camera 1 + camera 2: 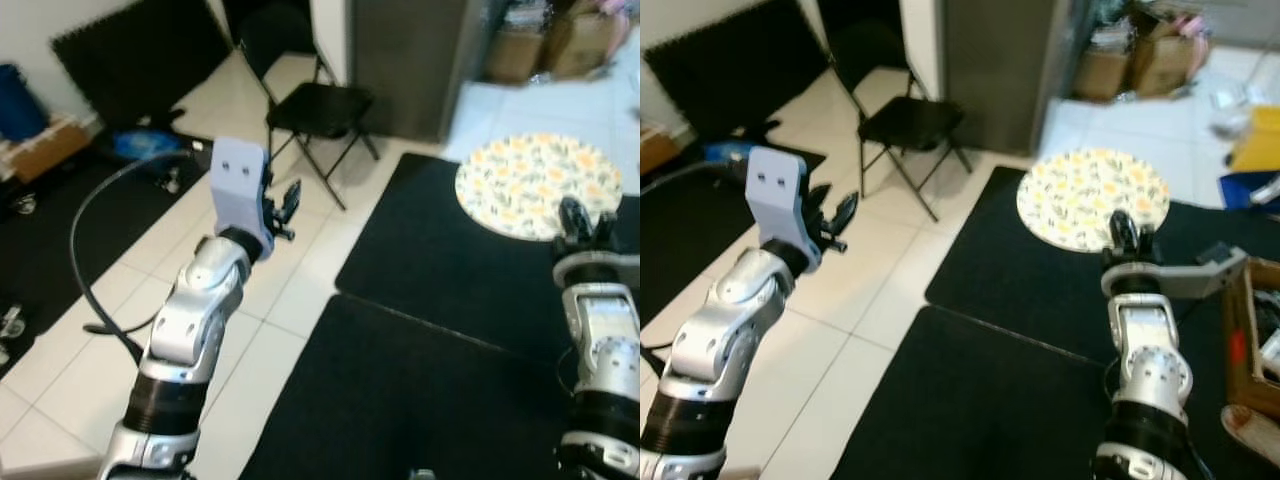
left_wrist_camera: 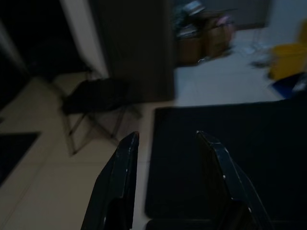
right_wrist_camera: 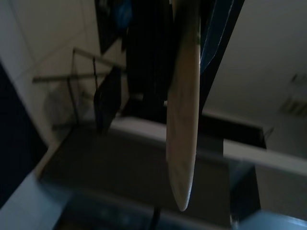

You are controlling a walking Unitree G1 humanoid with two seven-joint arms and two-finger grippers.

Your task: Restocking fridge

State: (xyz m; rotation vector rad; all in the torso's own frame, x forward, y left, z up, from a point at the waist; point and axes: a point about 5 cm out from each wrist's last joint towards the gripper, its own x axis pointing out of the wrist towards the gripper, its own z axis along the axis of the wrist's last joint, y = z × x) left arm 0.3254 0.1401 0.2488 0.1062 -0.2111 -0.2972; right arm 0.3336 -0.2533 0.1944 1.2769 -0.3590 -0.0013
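The right gripper (image 1: pixel 1126 232) pinches the near rim of a round flowered plate (image 1: pixel 1090 196), which it holds out ahead of it, above the black floor mat (image 1: pixel 990 400). The left gripper (image 1: pixel 285 208) is raised with its two fingers (image 2: pixel 120 172) spread apart and nothing between them. Beyond it stand a black folding chair (image 1: pixel 315 105) and a grey fridge (image 1: pixel 410 60).

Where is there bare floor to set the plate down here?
The black mats between the two arms lie bare, as do the white tiles beside the left tool. It is crowded by the folding chair and the boxes. The right tool grips the plate.
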